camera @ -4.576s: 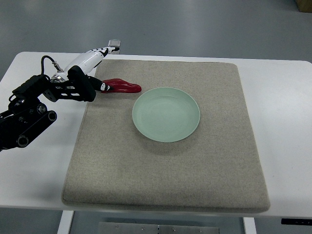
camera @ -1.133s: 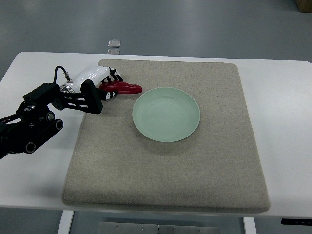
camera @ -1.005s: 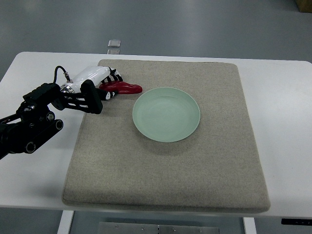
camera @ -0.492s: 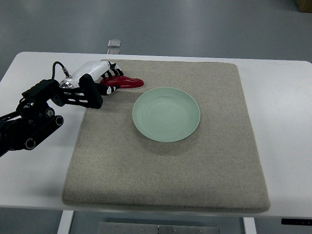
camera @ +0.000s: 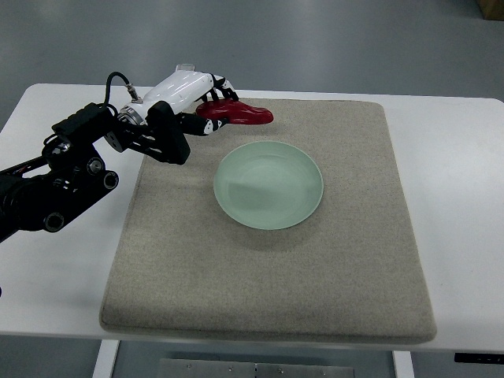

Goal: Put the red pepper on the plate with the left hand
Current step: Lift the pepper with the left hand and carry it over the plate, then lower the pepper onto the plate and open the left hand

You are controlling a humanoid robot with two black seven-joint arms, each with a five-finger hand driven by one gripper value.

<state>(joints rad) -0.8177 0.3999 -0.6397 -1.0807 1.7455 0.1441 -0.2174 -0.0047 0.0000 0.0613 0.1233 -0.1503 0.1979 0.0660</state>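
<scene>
The left hand grips a glossy, long, curved red pepper by its stem end. It is held at the plate's eleven o'clock, tip pointing right above the mat.

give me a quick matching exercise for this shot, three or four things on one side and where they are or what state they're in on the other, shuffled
Things:
1. red pepper
2. plate
3. left robot hand
4. mat

States:
A. pale green, empty, lying on the mat
B. grey-beige, spread over the white table
C. held up, near the mat's far edge
D. white-shelled, fingers closed on the pepper

Pairs: 1-C, 2-A, 3-D, 4-B
</scene>
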